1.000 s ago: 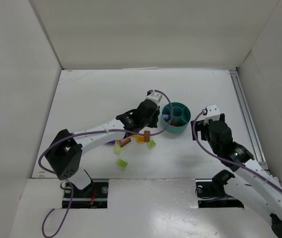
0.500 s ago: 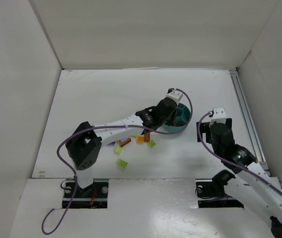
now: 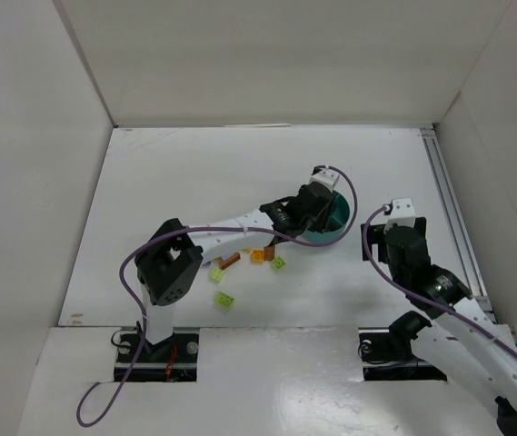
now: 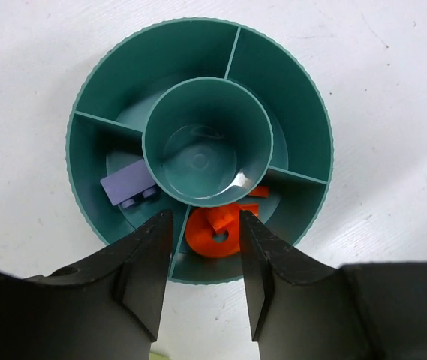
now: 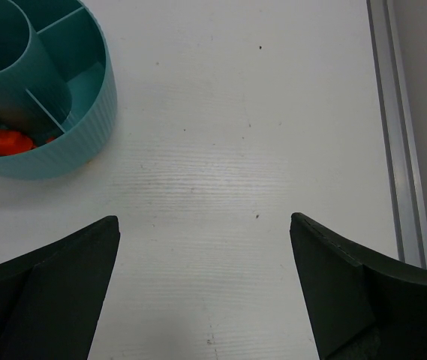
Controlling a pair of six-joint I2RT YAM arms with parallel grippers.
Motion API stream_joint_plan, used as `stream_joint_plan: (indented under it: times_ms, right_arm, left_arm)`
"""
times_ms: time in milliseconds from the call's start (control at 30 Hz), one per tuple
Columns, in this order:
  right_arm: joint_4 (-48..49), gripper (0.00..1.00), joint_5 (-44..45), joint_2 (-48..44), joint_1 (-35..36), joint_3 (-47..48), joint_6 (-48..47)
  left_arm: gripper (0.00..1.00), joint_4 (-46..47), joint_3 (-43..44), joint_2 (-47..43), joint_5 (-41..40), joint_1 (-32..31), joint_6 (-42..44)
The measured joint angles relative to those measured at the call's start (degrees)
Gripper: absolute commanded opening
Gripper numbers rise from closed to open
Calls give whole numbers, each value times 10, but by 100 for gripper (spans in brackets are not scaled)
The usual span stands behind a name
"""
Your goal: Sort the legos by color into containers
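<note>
moved: left arm has swung off the loose legos and out over the bowl; right arm has hardly shifted.
left gripper: jaws parted, gripping nothing, tips just above the bowl's near rim.
orange piece: lying in the bowl's near compartment, directly under the gap.
purple brick: alone in the bowl's next compartment, leftward in the wrist view.
loose legos: on the table off the bowl's left side; brown brick seems to lie slantwise, pointing roughly at the bowl.
nearer arm: left, judged; it would have to draw back from the bowl.
left arm pose: stretched long, wrist pointing down into the bowl.
right gripper: spread wide, empty, beside the bowl's right side.
</note>
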Motion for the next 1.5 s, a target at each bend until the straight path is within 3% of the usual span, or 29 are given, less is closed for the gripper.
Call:
stream_joint_plan:
  times_ms: [200,233,300,367,400,533,733,867,1067,1367,1500]
  right_arm:
    - [1,99,-2,0,0,0,-5]
    - [1,99,-7,0,0,0,-10]
    - [11,99,-25,0,0,-2,-27]
    - [26,99,-50,0,0,-6,-49]
    - [34,99,-65,0,0,-7,-63]
    - [81,99,-141,27,0,-7,-121]
    - [137,99,-220,147,54,32,-193]
    - [145,96,-246,273,109,130,-229]
    - [147,92,-339,433,128,276,-294]
    - [149,89,-404,585,169,338,-337]
    - [163,89,-412,636,185,339,-337]
  left_arm:
    - [39,-1,0,0,-3,0,-1]
    - [51,-2,0,-1,-3,0,-1]
    - [66,-3,-3,-7,-5,0,-2]
    - [93,-4,-28,-35,-11,0,-3]
    - [99,-6,-44,-56,-14,2,-4]
    - [99,-5,-127,-174,-4,34,-35]
    - [99,1,-244,-315,13,214,-104]
    - [99,-25,-286,-321,44,292,-140]
    - [99,-99,-277,-319,78,321,-177]
    - [99,-124,-295,-335,116,410,-196]
    - [99,-135,-322,-362,115,421,-202]
